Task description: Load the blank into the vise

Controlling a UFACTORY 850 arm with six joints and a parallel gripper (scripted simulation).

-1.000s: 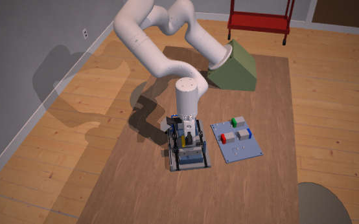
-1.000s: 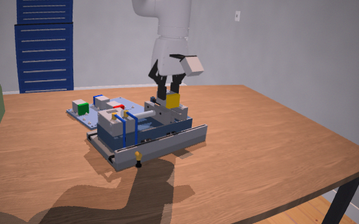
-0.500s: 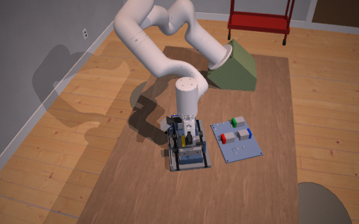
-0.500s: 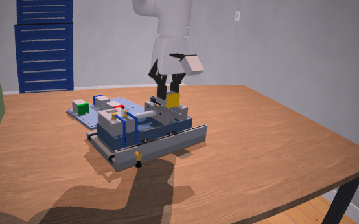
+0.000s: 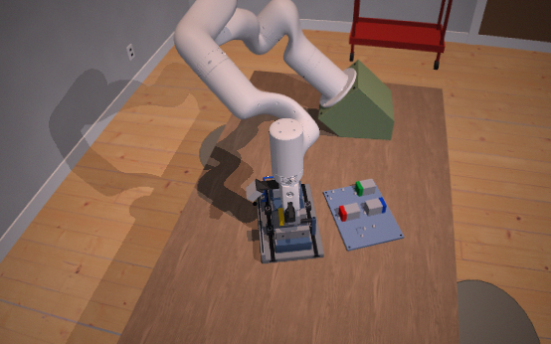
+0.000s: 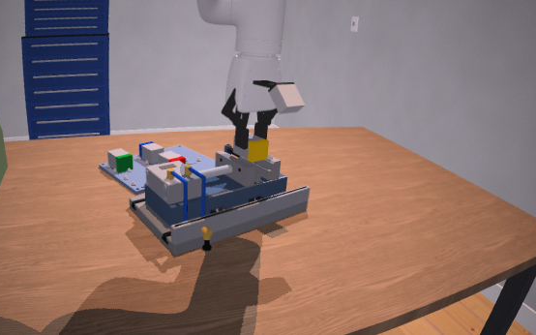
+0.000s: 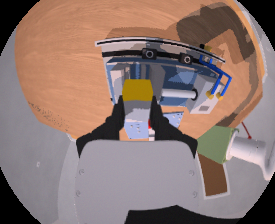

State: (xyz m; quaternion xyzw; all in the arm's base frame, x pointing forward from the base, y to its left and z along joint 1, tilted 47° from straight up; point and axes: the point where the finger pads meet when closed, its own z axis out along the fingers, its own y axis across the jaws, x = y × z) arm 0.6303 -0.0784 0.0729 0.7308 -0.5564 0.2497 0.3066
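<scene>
My fingers (image 6: pixel 250 137) are clamped on the yellow-ended blank (image 6: pixel 256 149) over the vise (image 6: pixel 223 186).
I hold the blank from above, one finger on each long side, its yellow end sticking out past my fingertips in the wrist view. It sits low between the vise jaws, yellow end pointing away from the infeed plate (image 5: pixel 368 226); whether it touches the low bars I cannot tell. The green-ended blank (image 5: pixel 365 187), red-ended blank (image 5: pixel 349 212) and blue-ended blank (image 5: pixel 375 206) lie on the infeed plate on the worktop (image 6: pixel 382 203).
</scene>
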